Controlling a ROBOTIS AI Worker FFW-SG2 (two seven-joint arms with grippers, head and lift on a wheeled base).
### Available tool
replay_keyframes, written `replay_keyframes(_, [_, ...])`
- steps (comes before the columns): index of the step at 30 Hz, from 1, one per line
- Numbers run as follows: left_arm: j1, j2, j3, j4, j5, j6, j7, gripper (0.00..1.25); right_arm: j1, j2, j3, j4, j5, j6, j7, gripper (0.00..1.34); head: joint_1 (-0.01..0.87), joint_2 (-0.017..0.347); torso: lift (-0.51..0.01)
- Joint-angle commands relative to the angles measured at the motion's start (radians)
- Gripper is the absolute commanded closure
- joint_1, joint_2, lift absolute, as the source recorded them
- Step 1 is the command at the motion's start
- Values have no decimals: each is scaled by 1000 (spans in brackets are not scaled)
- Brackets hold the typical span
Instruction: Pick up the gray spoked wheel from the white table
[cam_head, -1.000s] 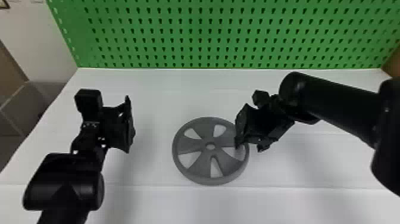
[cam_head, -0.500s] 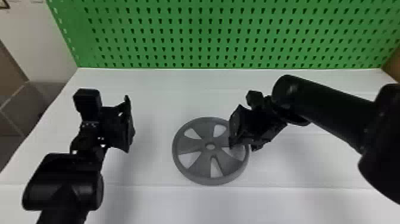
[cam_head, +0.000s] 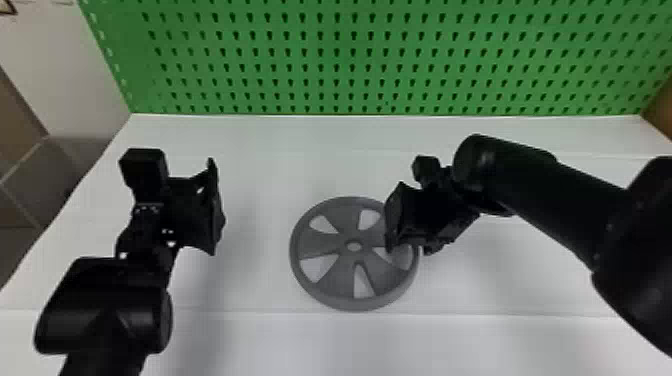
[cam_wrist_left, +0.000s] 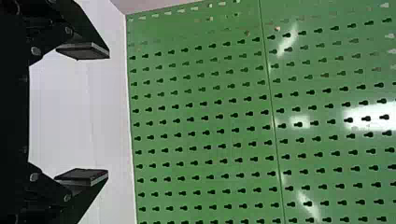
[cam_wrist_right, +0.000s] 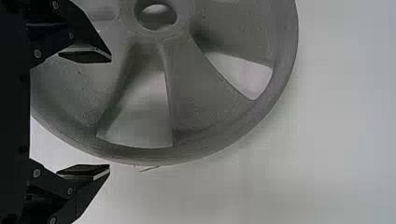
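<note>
Clearly the biggest thing in the head view is the white desk (cam_head: 260, 165), stretching across beneath everything else. Next comes the green pegboard (cam_head: 362, 60), upright along the far edge, with rows of small keyhole slots. Then the two black arms: the right arm (cam_head: 550, 195) reaches in from the right edge, and the left arm (cam_head: 105, 305) rises from the bottom edge, over on the left side.

The gray spoked wheel (cam_head: 320, 242) lies flat on the desk between them, nearer the right one, its hub (cam_head: 345, 245) pierced by a round hole. Smaller than that, the right pincer (cam_head: 392, 217) overlaps the wheel's right side in the head view. Its own wrist view shows it spread wide, one finger over the wheel, the other just outside the rim; whether either touches, I cannot tell. The left pincer (cam_head: 216, 207) is well apart from the wheel, also wide, pointing toward the pegboard.
</note>
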Motion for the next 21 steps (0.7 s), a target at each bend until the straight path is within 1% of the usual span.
replay_keyframes(1, [4,0,7,-5,6,0,2,355,3,-1,-21,-4,42,-3,0,423,784,57,0])
replay_keyframes(5, [10,0,7,-14,10,2,9,355,4,-10,-28,-19,53,-13,1,423,784,57,0])
replay_keyframes(7, [10,3,7,-20,10,2,8,355,3,-10,-44,-24,77,-13,1,421,784,57,0])
replay_keyframes(8, [10,9,3,-22,9,2,8,355,3,-12,-47,-26,88,-19,9,421,784,57,0])
replay_keyframes(10, [8,17,-3,-22,26,2,8,355,3,-15,-46,-26,125,-49,77,421,784,57,0])
replay_keyframes(11, [8,25,-7,-22,36,3,8,355,4,-18,-49,-26,129,-62,100,421,784,57,0])
replay_keyframes(13, [5,34,-12,-25,64,34,8,355,7,-21,-69,-30,152,-74,115,421,784,57,0])
replay_keyframes(17, [2,52,-23,-29,85,71,8,355,7,-24,-107,-46,232,-86,123,421,784,57,0])
replay_keyframes(21, [1,54,-20,-31,93,95,8,355,10,-30,-130,-49,247,-96,129,421,784,57,0])
